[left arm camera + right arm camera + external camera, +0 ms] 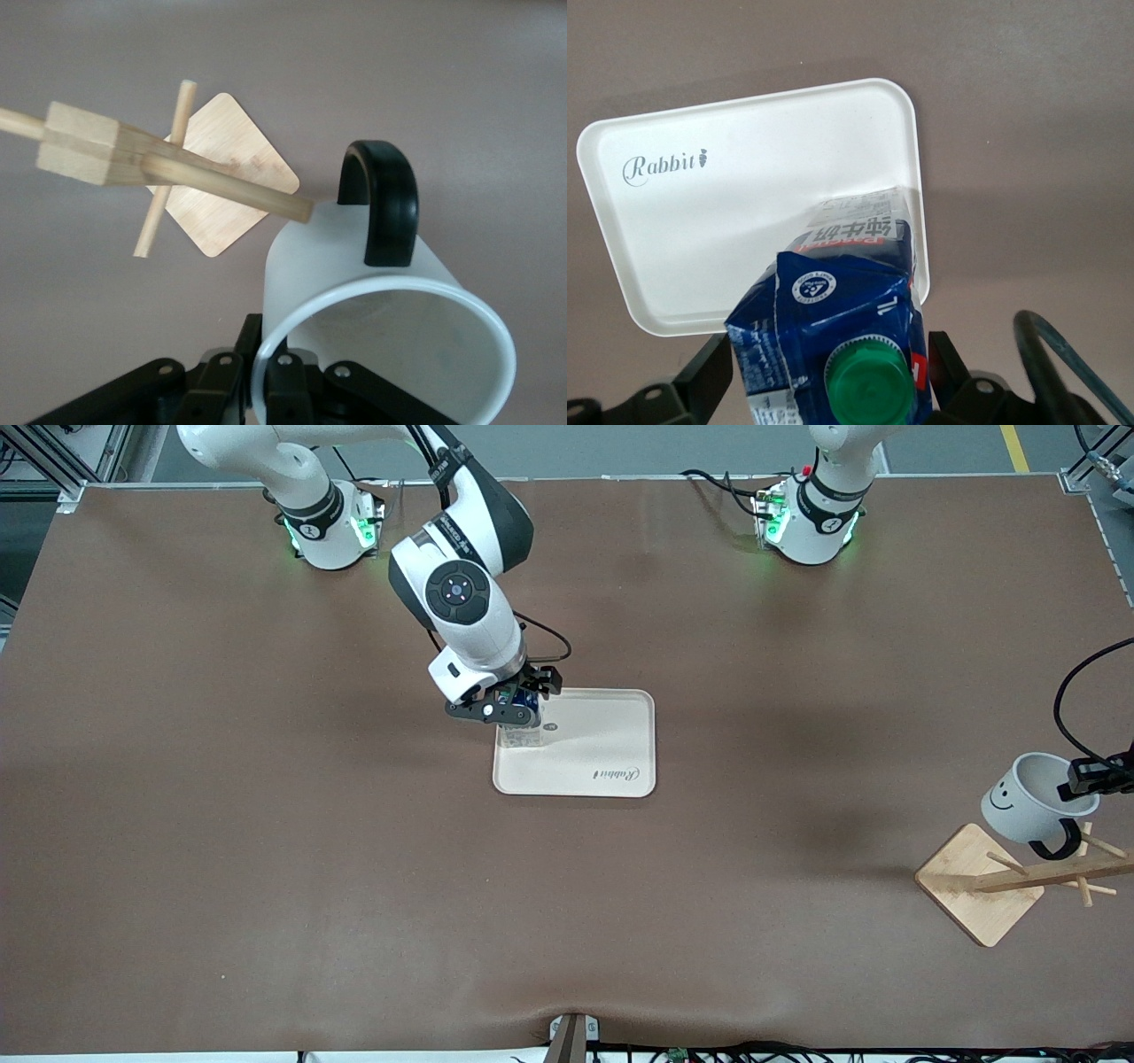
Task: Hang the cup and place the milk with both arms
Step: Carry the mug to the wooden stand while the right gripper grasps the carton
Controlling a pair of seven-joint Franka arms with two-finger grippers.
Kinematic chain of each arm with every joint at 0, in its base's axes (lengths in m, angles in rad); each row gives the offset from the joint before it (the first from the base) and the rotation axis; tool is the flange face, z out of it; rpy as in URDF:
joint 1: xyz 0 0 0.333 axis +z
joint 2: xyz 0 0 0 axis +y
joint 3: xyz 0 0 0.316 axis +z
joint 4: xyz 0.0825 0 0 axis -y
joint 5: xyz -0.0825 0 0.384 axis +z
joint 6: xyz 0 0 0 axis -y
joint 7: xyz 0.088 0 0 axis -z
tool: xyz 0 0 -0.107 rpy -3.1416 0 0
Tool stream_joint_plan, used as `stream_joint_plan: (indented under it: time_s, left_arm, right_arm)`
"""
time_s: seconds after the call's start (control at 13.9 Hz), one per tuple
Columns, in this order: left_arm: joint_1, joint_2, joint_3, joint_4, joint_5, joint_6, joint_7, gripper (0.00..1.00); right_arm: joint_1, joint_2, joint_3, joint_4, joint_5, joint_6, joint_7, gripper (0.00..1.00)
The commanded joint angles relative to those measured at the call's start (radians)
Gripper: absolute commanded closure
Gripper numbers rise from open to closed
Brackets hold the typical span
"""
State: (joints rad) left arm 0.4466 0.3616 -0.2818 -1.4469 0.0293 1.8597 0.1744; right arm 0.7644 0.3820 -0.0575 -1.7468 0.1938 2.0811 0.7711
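Observation:
My right gripper (pixel 514 707) is open around the milk (pixel 519 722), a blue carton with a green cap (pixel 868 386). The carton stands at the corner of the cream tray (pixel 602 753) nearest the right arm's base. In the right wrist view my right gripper (pixel 828 372) has a black finger (pixel 709 376) on either side of the milk (pixel 833 310). My left gripper (pixel 1085 779) is shut on the rim of the white cup (pixel 1028 797), which is tilted over the wooden rack (pixel 1045 877). In the left wrist view my left gripper (pixel 263 354) holds the cup (pixel 381 328) with its black handle (pixel 383 208) beside a peg tip (pixel 299 209).
The rack has a square wooden base (pixel 974 886) and several pegs, near the left arm's end of the table. The tray carries the word "Rabbit" (pixel 660 166). A cable loops down to my left gripper. The brown table (pixel 266 850) spreads around.

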Motion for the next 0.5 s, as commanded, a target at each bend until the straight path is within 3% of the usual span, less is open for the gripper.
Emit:
stream_joint_plan:
  time_s: [0.0,0.07,0.14,0.22,0.43]
  left_arm:
    - [0.027,0.008,-0.010,0.023,0.000,-0.005,0.031,1.00]
    - [0.029,0.008,-0.010,0.023,0.000,-0.005,0.042,1.00]
    - [0.034,0.008,-0.010,0.023,-0.003,-0.005,0.046,1.00]
    - [0.047,0.010,-0.010,0.023,-0.009,-0.005,0.048,1.00]
    - [0.075,0.011,-0.010,0.022,-0.023,-0.005,0.050,1.00]
  right_arm:
    - [0.013,-0.005,-0.008,-0.013,-0.004,0.011,0.019,0.36]
    - [0.013,-0.006,-0.008,-0.013,-0.004,0.011,0.019,0.65]
    - [0.013,-0.006,-0.008,-0.011,-0.004,0.011,0.019,0.87]
    - [0.012,-0.006,-0.007,-0.005,-0.002,0.005,0.019,1.00]
    - [-0.002,-0.021,-0.007,0.032,0.013,-0.010,0.031,1.00]
